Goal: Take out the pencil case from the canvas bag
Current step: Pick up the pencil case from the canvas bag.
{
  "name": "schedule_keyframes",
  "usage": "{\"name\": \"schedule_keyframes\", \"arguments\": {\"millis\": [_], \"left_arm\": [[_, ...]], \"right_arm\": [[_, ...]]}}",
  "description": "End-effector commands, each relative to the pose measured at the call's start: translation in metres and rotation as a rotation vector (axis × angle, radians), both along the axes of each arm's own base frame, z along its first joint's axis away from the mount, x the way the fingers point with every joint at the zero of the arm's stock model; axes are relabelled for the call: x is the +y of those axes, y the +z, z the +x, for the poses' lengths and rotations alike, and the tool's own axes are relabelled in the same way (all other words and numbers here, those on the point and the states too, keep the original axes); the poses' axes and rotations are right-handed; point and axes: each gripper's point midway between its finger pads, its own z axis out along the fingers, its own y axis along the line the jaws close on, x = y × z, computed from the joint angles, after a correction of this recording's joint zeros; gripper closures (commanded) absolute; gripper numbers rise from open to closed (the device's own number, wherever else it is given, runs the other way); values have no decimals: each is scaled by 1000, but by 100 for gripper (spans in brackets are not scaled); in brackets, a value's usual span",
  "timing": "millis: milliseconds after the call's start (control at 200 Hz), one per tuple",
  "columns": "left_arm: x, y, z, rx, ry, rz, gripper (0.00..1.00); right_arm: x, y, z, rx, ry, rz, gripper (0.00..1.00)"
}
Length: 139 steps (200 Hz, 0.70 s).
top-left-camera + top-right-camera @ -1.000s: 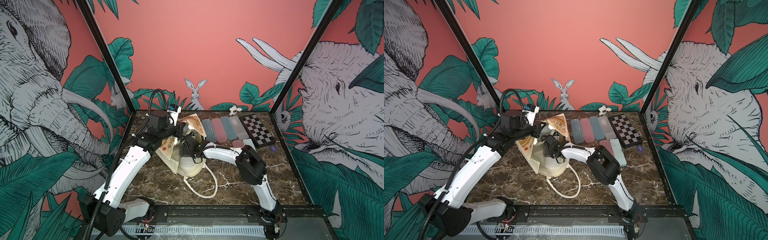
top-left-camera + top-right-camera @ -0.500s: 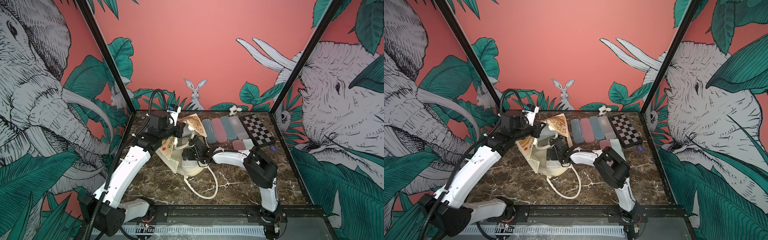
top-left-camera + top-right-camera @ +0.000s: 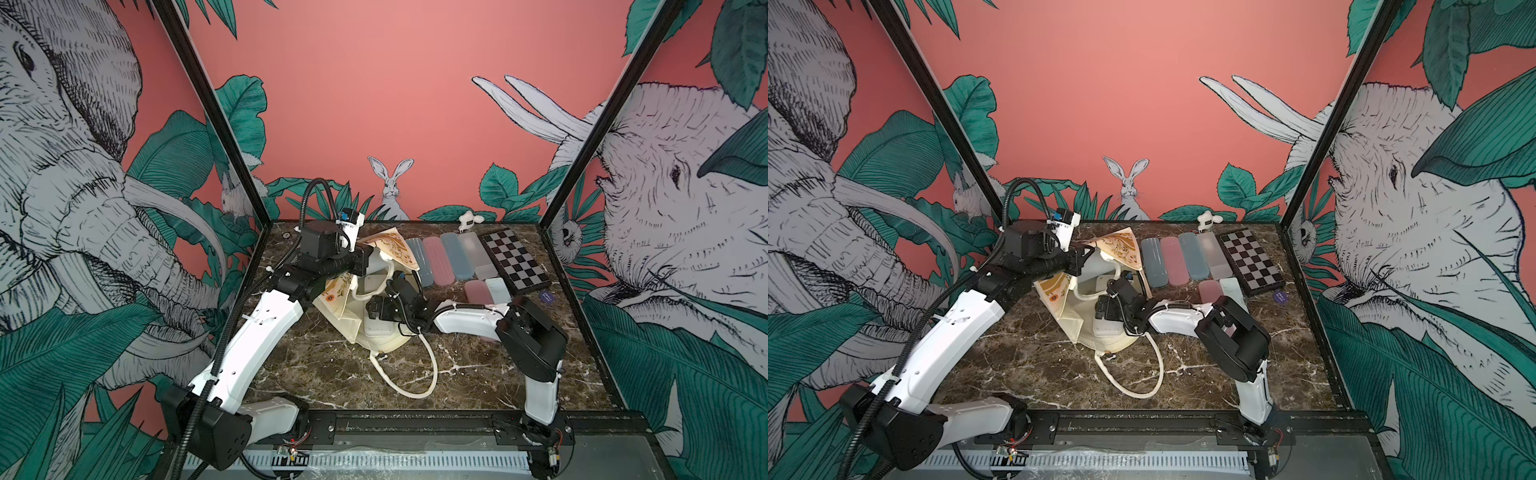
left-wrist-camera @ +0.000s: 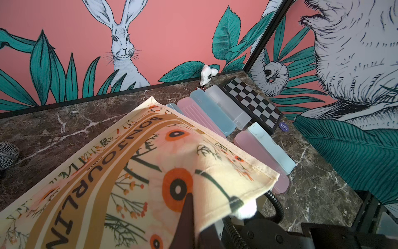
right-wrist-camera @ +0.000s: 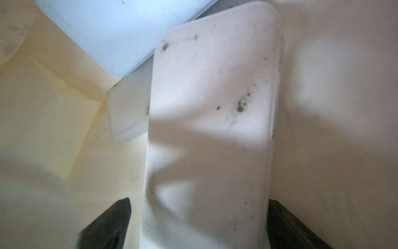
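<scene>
Left hand [image 4: 187, 204] clamping canvas bag [image 4: 129, 172] rim, holding mouth open for access. Right hand [image 5: 200, 204] inside, jaws gaping wide, straddling white pencil case [image 5: 213, 97]; seemingly not gripping yet.

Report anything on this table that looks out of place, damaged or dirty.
The canvas bag lies slumped on its side, one loop handle trailing loose across the table toward the front. The white pencil case inside it carries dark smudges and specks. Nothing looks spilled or broken.
</scene>
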Motion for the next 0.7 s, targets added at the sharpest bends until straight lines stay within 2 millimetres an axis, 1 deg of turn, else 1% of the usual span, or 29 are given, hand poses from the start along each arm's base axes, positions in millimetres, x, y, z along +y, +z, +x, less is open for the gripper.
{"name": "schedule_keyframes", "arguments": {"millis": [0,70,115,210,260,520,690], "left_arm": [[9,33,11,-98,61,-38,100],[9,32,12,-95,59,-37,100],[8,33,12,-96,57,-39,100],[6,33,13,-93,52,-43,100],[5,34,13,-94,47,-47,100],[-1,36,13,-91,19,-68,100],[-2,37,12,-89,12,-76,100]], "right_arm": [[-48,-23,1,78,-172,-152,3],[-55,-29,0,95,-193,-180,5],[-56,-34,-2,108,-195,-189,7],[-52,-44,-4,137,-180,-184,16],[-48,-49,-6,153,-171,-173,18],[-40,-81,-9,236,-168,-108,17],[-32,-89,-10,266,-165,-25,13]]}}
